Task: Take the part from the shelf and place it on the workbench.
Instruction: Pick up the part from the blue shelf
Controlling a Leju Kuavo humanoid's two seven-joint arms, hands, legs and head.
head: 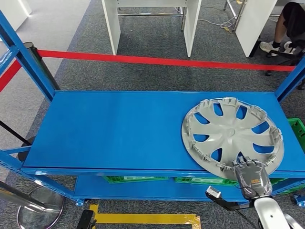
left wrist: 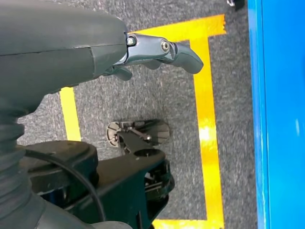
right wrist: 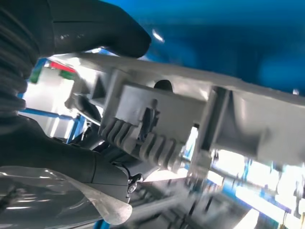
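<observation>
A grey plastic hubcap (head: 232,136) lies inner side up on the right part of the blue shelf (head: 107,129), with its near rim past the shelf's front edge. My right hand (head: 251,176) grips that near rim. In the right wrist view the thumb (right wrist: 107,28) lies on one side of the hubcap's rim (right wrist: 201,114) and the dark fingers (right wrist: 82,107) on the other. My left hand (left wrist: 158,50) hangs by the shelf edge (left wrist: 280,95) over the floor, its fingers stretched out and holding nothing.
Green crates (head: 137,179) sit on the lower shelf level, and another green crate (head: 298,126) is at the right. A red barrier tape (head: 144,59) runs behind the shelf. White table legs (head: 111,24) and a seated person (head: 291,24) are beyond it. Yellow floor tape (head: 144,218) marks the floor near me.
</observation>
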